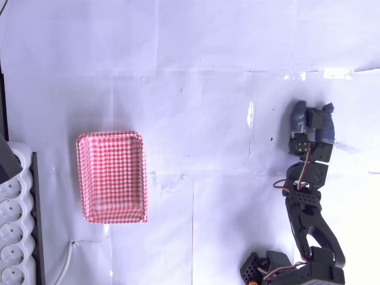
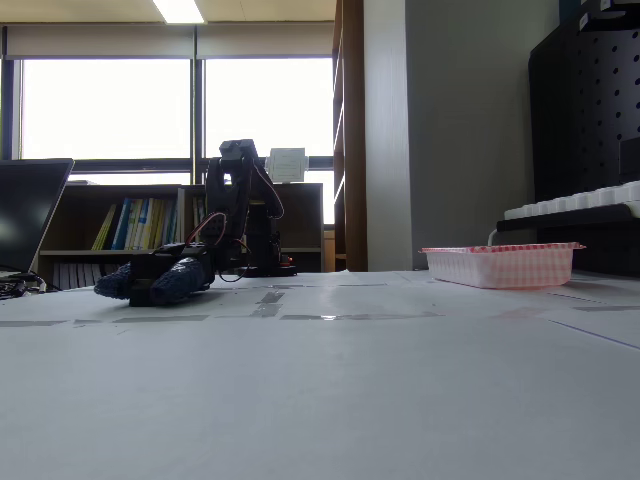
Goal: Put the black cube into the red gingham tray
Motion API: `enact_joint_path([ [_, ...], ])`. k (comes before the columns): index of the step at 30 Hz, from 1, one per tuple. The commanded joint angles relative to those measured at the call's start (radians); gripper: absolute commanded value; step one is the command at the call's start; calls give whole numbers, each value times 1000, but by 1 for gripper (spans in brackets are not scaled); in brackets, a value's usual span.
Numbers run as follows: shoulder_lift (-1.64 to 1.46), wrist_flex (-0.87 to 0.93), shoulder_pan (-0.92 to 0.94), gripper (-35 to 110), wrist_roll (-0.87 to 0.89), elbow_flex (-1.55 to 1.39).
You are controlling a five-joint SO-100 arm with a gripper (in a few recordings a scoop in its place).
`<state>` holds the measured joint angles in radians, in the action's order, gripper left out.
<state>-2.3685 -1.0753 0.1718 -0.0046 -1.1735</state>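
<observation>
the end effector (image 1: 310, 122) lies low on the white surface (image 1: 208, 89), well apart from the tray (image 1: 111, 177), which sits empty near the power strip (image 1: 15, 231). a dark block between its blue-grey fingers (image 1: 298, 116) may be the cube, so it is likely clamped there, but i cannot tell. in the fixed view it rests flat (image 2: 150, 282), probably to grip low.

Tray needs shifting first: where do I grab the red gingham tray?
On the red gingham tray, pinch the raised rim midway along the long right side in the overhead view, nearest the arm, one finger inside, one outside. It looks too wide to span.
</observation>
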Motion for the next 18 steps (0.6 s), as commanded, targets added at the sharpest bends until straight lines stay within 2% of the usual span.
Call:
enact_joint_path([
  [1,12,17,17,0,6,-57],
  [4,38,91,18,0,21,-64],
  [7,109,278,18,0,57,-60],
  [9,212,543,25,0,87,-75],
  [13,440,1187,8,0,100,-192],
  [18,652,1842,-112,0,-48,-414],
])
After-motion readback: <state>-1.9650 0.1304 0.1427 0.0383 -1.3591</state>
